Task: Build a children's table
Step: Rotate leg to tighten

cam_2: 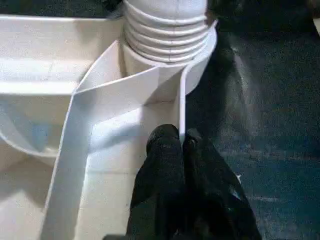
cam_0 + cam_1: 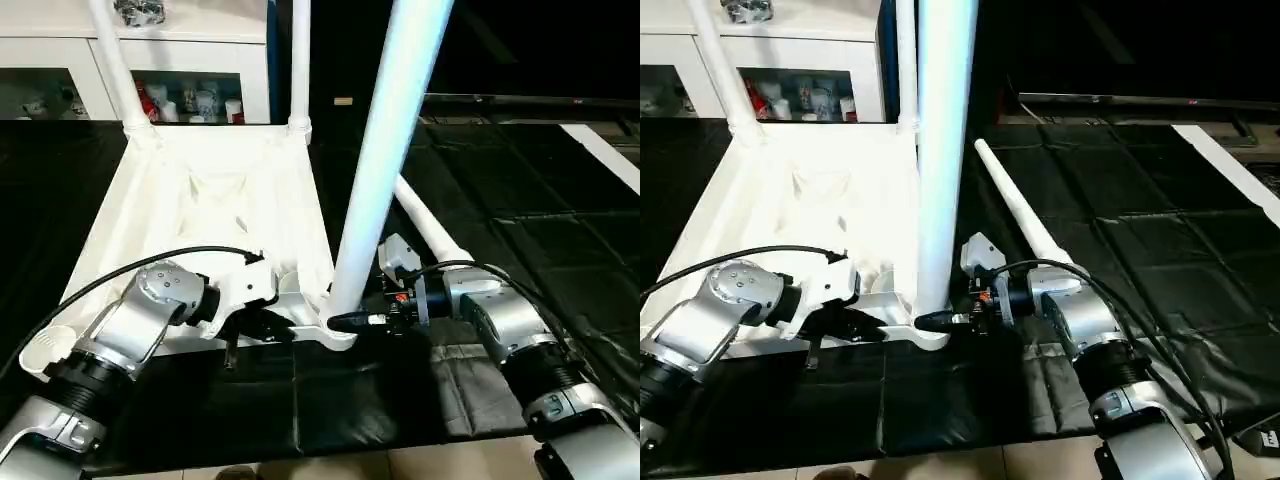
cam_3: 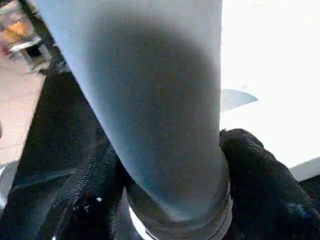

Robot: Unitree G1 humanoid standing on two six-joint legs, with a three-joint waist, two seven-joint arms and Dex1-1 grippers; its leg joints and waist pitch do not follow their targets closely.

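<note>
Head view, white upturned table top, three legs upright

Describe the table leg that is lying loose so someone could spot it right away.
Start at the upturned white tabletop on the black mat. Just off its right edge, behind the right gripper, a long white leg lies flat. The other legs stand upright in corner sockets.

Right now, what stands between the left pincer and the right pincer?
The upright table leg in its corner socket, seen in the left eye view, between left pincer and right pincer.
</note>
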